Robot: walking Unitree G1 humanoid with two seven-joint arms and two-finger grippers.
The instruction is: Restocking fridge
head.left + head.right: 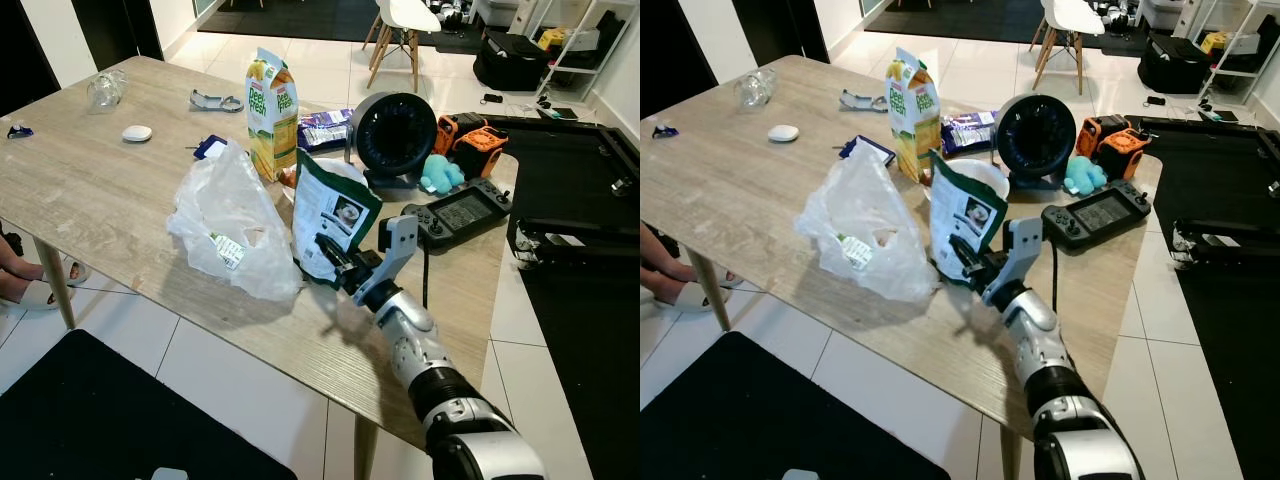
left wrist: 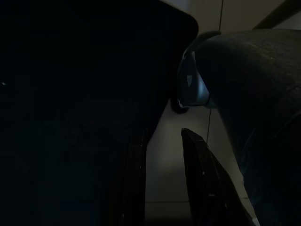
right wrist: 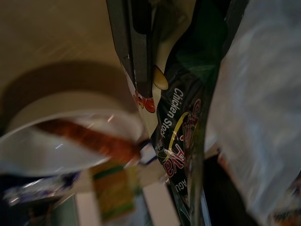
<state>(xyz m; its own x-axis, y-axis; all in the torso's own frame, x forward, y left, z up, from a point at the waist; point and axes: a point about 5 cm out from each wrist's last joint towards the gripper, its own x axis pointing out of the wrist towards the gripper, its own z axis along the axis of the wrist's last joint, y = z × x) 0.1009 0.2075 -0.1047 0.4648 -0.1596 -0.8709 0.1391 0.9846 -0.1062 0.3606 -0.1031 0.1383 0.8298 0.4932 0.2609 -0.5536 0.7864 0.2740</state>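
A green and white pouch (image 1: 333,215) stands tilted on the wooden table (image 1: 90,190), just right of a crumpled clear plastic bag (image 1: 230,225). My right gripper (image 1: 328,252) reaches in from the front right and is shut on the pouch's lower edge. In the right wrist view the pouch (image 3: 186,122) sits between the black fingers (image 3: 134,42), with a white bowl (image 3: 70,136) beside it. A yellow and green juice carton (image 1: 271,110) stands upright behind the bag. My left gripper (image 2: 162,179) hangs in the dark over the floor, with its fingers apart.
Behind the pouch are a white bowl (image 1: 345,172), a round black fan (image 1: 390,135), a purple packet (image 1: 325,128), a black handheld controller (image 1: 462,212) and orange and blue toys (image 1: 455,150). A person's feet (image 1: 30,285) show at the left. A black mat (image 1: 90,420) lies below the table's front edge.
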